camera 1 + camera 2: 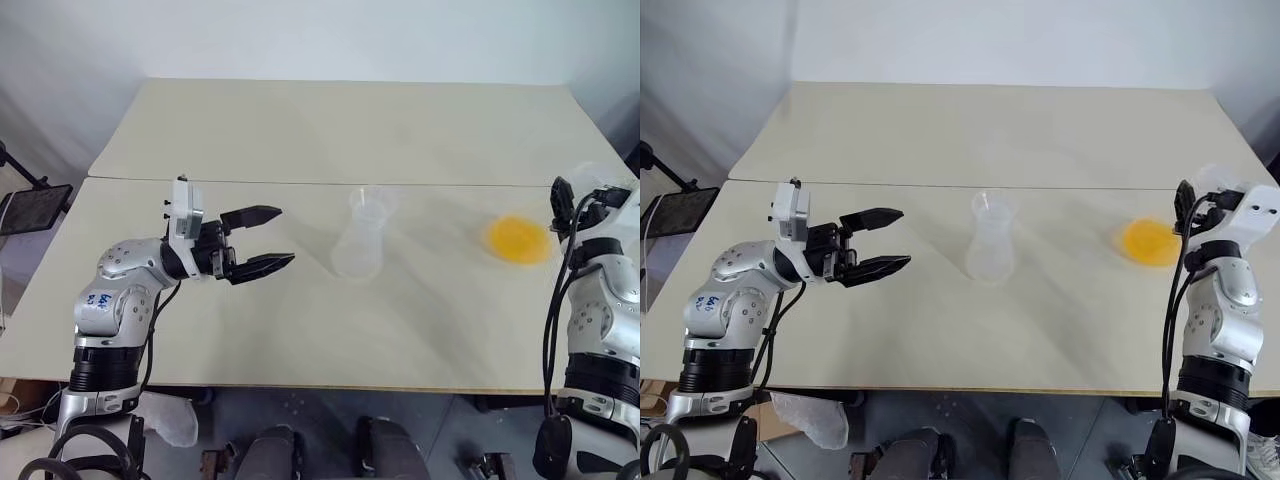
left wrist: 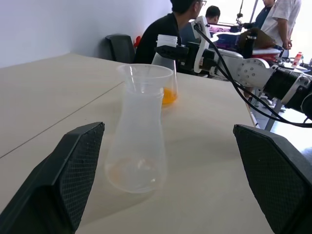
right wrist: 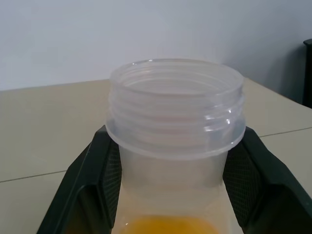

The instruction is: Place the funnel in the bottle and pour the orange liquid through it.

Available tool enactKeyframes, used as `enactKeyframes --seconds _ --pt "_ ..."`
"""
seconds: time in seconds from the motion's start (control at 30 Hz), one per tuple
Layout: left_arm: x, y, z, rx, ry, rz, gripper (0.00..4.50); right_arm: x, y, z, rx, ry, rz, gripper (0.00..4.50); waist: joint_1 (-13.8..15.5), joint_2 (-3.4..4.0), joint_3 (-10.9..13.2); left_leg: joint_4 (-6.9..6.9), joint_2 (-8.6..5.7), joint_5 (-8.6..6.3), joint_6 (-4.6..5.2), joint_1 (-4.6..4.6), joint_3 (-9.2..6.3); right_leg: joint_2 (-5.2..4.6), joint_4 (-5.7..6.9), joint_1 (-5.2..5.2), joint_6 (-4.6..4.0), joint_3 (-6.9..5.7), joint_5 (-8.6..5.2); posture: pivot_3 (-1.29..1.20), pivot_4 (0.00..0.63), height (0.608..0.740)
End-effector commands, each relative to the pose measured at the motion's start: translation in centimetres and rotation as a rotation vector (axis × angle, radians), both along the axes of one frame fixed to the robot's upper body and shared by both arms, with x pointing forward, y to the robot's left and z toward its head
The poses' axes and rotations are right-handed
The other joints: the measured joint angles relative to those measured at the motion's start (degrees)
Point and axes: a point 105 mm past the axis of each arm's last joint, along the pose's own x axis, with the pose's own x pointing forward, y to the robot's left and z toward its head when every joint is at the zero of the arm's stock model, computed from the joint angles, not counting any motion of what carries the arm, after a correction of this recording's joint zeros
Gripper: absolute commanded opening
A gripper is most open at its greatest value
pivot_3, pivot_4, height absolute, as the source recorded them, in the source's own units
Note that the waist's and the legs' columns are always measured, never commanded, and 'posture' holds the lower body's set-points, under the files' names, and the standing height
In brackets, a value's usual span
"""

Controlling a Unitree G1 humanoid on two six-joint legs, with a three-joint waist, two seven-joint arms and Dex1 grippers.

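Note:
The bottle (image 1: 360, 240), a translucent conical flask with a flared mouth, stands upright at the table's middle. I cannot make out the funnel apart from that mouth. My left gripper (image 1: 285, 236) hovers open a short way left of the bottle and points at it; both fingers (image 2: 73, 175) frame it from a distance. At the right edge stands a larger clear flask (image 3: 175, 112) with a threaded neck. The orange liquid (image 1: 518, 240) lies as a shallow pool in its base. My right gripper (image 1: 575, 200) is shut on that flask's neck, with a finger (image 3: 100, 180) on each side.
The table (image 1: 300, 130) is two cream tops joined by a seam behind the bottle. A black stand (image 1: 35, 205) sits off the left edge. In the left wrist view, people (image 2: 168, 24) sit and stand beyond the far right side.

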Motion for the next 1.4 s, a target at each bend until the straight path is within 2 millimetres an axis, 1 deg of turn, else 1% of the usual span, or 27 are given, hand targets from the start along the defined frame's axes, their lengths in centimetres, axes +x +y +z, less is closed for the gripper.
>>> enactKeyframes --seconds 0.03,0.1,0.17,0.2,0.3,0.33,0.37,0.4,0.47,0.5,0.57,0.67,0.77,0.9,1.07,1.4 --pt "-0.7 -0.4 0.8 -0.015 -0.045 -0.026 4.50 -0.5 0.6 2.5 -0.034 -0.097 0.022 2.42 0.0 0.00 0.0 0.00 0.00 0.00 0.00 -0.01 0.00 0.00 -0.01 -0.01 0.00 0.00 0.00 0.00 0.150 0.740" --pt "-0.7 -0.5 0.8 -0.014 -0.044 -0.026 4.50 -0.7 1.2 3.5 -0.047 -0.141 0.031 2.42 0.0 0.02 0.0 0.00 0.00 0.00 0.00 -0.04 0.00 0.00 -0.01 -0.04 0.00 0.00 0.00 0.00 0.150 0.740" --pt "-0.7 -0.4 0.8 -0.013 -0.044 -0.024 4.50 -0.6 2.3 4.1 -0.127 -0.132 0.050 2.42 -0.1 0.05 0.0 0.01 0.01 0.00 -0.01 -0.12 0.00 0.01 0.00 -0.13 0.00 0.00 0.00 0.00 0.150 0.740" --pt "-0.7 -0.4 0.8 -0.013 -0.044 -0.022 4.50 -0.5 3.3 4.4 -0.159 -0.130 0.087 2.42 -0.1 0.06 0.0 0.01 0.01 0.01 -0.01 -0.15 0.00 0.01 -0.01 -0.15 0.00 0.00 0.00 0.00 0.150 0.740" --pt "-0.6 -0.2 0.8 -0.014 -0.043 -0.012 4.50 0.4 4.8 5.2 -0.217 -0.024 0.075 2.42 -0.1 0.07 0.0 0.01 0.01 0.01 -0.01 -0.18 0.00 0.01 0.00 -0.17 0.00 0.00 0.00 0.00 0.150 0.740" --pt "-0.5 0.0 0.8 -0.012 -0.042 -0.007 4.50 0.3 5.5 6.1 -0.271 -0.026 0.067 2.42 -0.1 0.08 0.0 0.02 0.01 0.01 -0.01 -0.19 0.00 0.01 0.00 -0.18 0.00 -0.01 0.00 0.00 0.150 0.740" --pt "-0.5 0.1 0.7 -0.011 -0.040 -0.002 4.50 0.0 7.3 7.0 -0.339 -0.031 0.120 2.42 -0.1 0.10 0.1 0.02 0.01 0.01 -0.01 -0.21 -0.01 0.00 0.00 -0.21 0.00 -0.01 0.00 0.00 0.150 0.740" --pt "-0.5 0.2 0.6 -0.012 -0.041 0.005 4.50 -0.3 9.6 7.4 -0.412 -0.034 0.199 2.42 -0.1 0.13 0.1 0.02 0.01 0.01 -0.01 -0.25 -0.01 0.00 0.00 -0.26 0.00 -0.01 0.00 0.00 0.150 0.740" --pt "-0.5 0.3 0.6 -0.017 -0.041 0.016 4.50 -1.0 12.4 7.4 -0.514 -0.038 0.279 2.42 0.0 0.13 0.1 -0.02 0.04 0.01 -0.03 -0.38 -0.02 0.03 0.04 -0.46 0.00 0.00 0.00 0.00 0.150 0.740" --pt "-0.5 0.3 0.6 -0.021 -0.042 0.020 4.50 -1.3 12.9 7.3 -0.547 -0.043 0.282 2.42 0.0 0.13 0.1 -0.03 0.05 0.01 -0.04 -0.39 -0.02 0.05 0.04 -0.47 0.00 -0.02 0.00 0.00 0.150 0.740" --pt "-0.5 0.4 0.4 -0.028 -0.042 0.035 4.50 -1.9 15.2 7.1 -0.637 -0.058 0.332 2.42 0.0 0.13 0.1 -0.03 0.03 0.01 -0.04 -0.41 -0.02 0.05 0.03 -0.47 0.00 -0.04 0.00 0.00 0.150 0.740" --pt "-0.6 0.4 0.0 -0.037 -0.041 0.052 4.50 -2.3 17.2 6.6 -0.757 -0.068 0.370 2.42 0.3 0.11 0.1 0.01 -0.03 0.01 -0.03 -0.43 -0.02 0.00 0.03 -0.47 0.02 -0.05 0.01 0.00 0.150 0.740" --pt "-0.7 0.1 -0.2 -0.047 -0.041 0.061 4.50 -2.7 19.1 6.1 -0.956 -0.101 0.369 2.42 0.5 0.11 0.1 0.04 -0.09 0.02 -0.01 -0.46 -0.02 -0.04 0.01 -0.47 0.04 -0.05 0.02 0.00 0.150 0.740" --pt "-0.8 -0.1 -0.4 -0.054 -0.042 0.064 4.50 -2.6 19.8 5.8 -1.081 -0.134 0.340 2.42 0.1 0.11 0.1 0.02 -0.07 0.02 -0.01 -0.46 -0.02 -0.01 -0.01 -0.47 0.04 -0.11 0.02 0.00 0.150 0.740" --pt "-0.8 -0.3 -0.4 -0.064 -0.045 0.069 4.50 -2.6 19.8 6.2 -1.210 -0.181 0.264 2.42 0.1 0.11 0.1 0.02 -0.02 0.02 -0.02 -0.45 0.01 0.03 -0.01 -0.47 0.04 -0.41 0.02 0.00 0.150 0.740" --pt "-0.5 -0.8 -0.3 -0.077 -0.054 0.067 4.50 -3.2 20.8 6.5 -1.365 -0.277 0.219 2.42 0.1 0.11 0.1 0.02 -0.02 0.02 -0.02 -0.45 0.01 0.01 -0.01 -0.47 0.04 -0.55 0.02 0.00 0.150 0.740"
